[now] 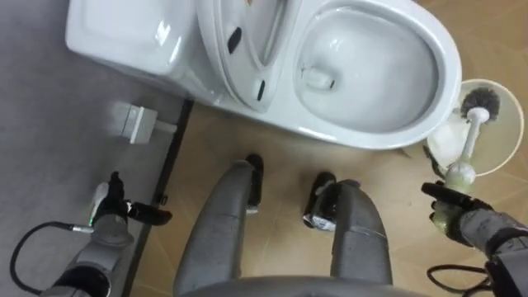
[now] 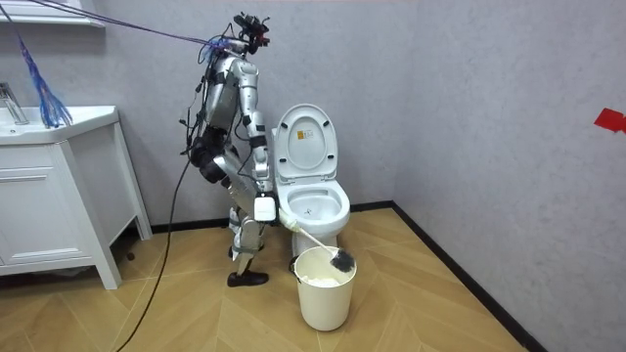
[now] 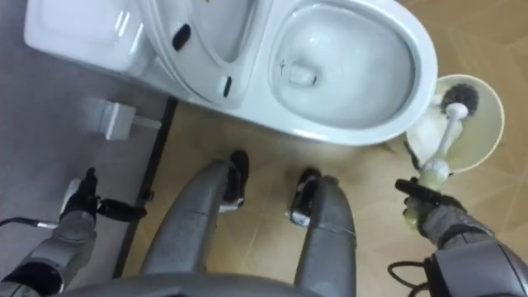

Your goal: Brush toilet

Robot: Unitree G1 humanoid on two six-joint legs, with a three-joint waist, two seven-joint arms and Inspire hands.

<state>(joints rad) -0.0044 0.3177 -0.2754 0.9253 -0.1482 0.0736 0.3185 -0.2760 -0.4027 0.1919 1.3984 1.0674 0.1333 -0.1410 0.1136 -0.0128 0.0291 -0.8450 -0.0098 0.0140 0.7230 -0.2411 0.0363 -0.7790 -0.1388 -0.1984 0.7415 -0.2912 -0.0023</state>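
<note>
Bowl open to me; the brush head is up at the bucket's rim.

Ahead of my right hand fingers, the brush head rests up at the bucket's rim, not walled in. Left of those fingers the toilet rim stands just beside the bucket. Past it the bowl lies open, with the lid raised back. My left hand fingers hang close by the wall.

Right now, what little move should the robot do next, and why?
Probably lift the brush and swing it over to the toilet bowl: the right hand grips its handle, its head sits at the bucket, and the lid is up.
</note>
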